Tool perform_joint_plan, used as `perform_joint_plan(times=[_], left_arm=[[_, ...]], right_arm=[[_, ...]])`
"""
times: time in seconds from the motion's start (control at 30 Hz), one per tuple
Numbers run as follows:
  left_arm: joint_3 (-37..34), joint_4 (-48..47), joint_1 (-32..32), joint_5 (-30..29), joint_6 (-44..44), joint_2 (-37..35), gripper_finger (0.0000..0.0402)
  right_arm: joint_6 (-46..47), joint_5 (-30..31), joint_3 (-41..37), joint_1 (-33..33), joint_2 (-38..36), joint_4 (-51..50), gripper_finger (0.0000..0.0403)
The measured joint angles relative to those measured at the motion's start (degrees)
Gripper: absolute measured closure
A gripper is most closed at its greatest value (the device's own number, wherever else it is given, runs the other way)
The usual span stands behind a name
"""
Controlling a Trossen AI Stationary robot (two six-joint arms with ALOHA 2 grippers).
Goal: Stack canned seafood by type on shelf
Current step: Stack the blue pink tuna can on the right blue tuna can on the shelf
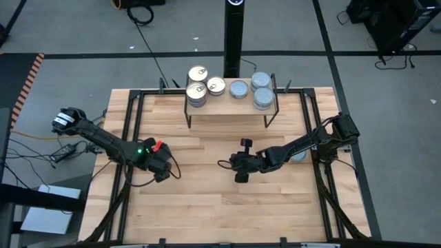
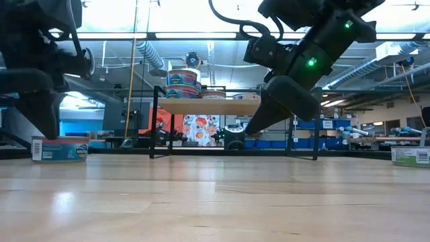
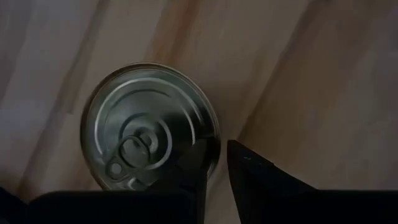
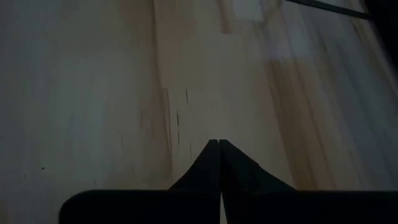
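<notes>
Planks of the wooden table [image 1: 207, 213] lie bare along the near edge, with open room between the two arms. Midway up the table on the left, the left gripper [image 1: 162, 171] hangs low over a gold pull-tab tin [image 3: 143, 124] that sits flat on the wood. Its fingers [image 3: 255, 180] are parted by a narrow gap with nothing clamped between them, and one finger overlaps the tin's rim in the wrist view. Level with it near the table's middle, the right gripper [image 1: 242, 172] hovers clear of the wood with its fingers [image 4: 242, 177] pressed together and empty. The two grippers are well apart. A second loose tin [image 1: 298, 156] rests near the right side, partly hidden under the right arm. Black frame rails [image 1: 127, 124] run along both sides of the table, hemming in each arm's elbow. At the far edge stands the shelf [image 1: 227, 107]: gold-topped tins [image 1: 198, 93] fill its left half, stacked at the end, and blue-grey tins [image 1: 263, 98] fill its right half. Behind it rises a black post [image 1: 233, 34].
</notes>
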Motion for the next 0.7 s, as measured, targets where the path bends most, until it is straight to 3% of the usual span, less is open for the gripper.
perform_joint_plan(times=[0.4,0.7], left_arm=[[-0.24,0.67,0.0,-0.69,0.4,0.02,0.0332],[-0.17,2.04,0.02,2.76,3.33,-0.07,0.0332]], right_arm=[[-2.12,-0.16,0.0,-0.04,0.0,1.25,0.0398],[-2.9,-0.45,0.0,-0.04,0.0,2.25,0.0398]])
